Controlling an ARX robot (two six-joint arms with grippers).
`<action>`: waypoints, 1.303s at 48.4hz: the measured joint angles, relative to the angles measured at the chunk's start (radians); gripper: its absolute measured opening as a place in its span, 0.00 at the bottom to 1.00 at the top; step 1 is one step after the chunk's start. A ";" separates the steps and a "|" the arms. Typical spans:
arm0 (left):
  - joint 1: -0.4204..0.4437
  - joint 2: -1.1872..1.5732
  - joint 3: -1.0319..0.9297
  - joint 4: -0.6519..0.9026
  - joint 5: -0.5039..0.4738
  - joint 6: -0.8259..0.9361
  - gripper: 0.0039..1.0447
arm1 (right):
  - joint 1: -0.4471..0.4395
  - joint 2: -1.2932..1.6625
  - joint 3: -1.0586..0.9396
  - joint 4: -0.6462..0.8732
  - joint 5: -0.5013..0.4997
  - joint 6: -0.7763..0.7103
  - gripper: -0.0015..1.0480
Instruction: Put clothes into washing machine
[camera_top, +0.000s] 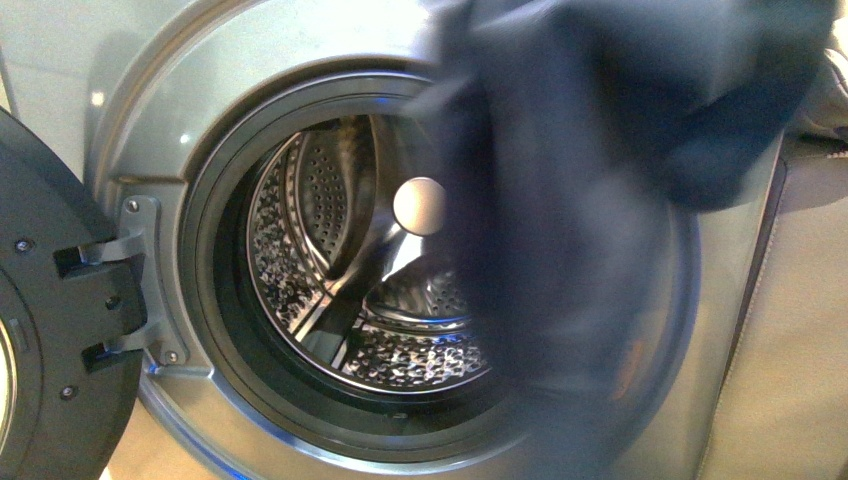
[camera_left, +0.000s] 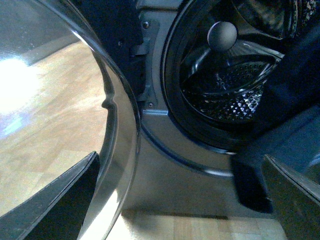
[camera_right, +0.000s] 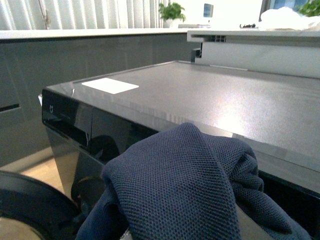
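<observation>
Washing machine (camera_top: 160, 110): door (camera_top: 45, 330) swung open at left; drum (camera_top: 310, 210) inside; clothes (camera_top: 570, 170) hanging before its right half, apparently still outside.

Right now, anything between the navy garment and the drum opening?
Nothing visible. The door is swung open to the left, the left part of the porthole is unobstructed, and the drum looks empty. The clothes hang, blurred, in front of the right side of the washing machine opening.
</observation>
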 joint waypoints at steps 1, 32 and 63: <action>0.000 0.000 0.000 0.000 0.000 0.000 0.94 | 0.014 0.004 -0.017 0.034 0.013 0.000 0.09; 0.000 0.000 0.000 0.000 0.000 0.000 0.94 | 0.010 0.022 -0.061 0.069 -0.137 0.002 0.09; 0.000 0.000 0.000 0.000 0.000 0.000 0.94 | 0.012 0.019 -0.060 0.068 -0.144 0.002 0.09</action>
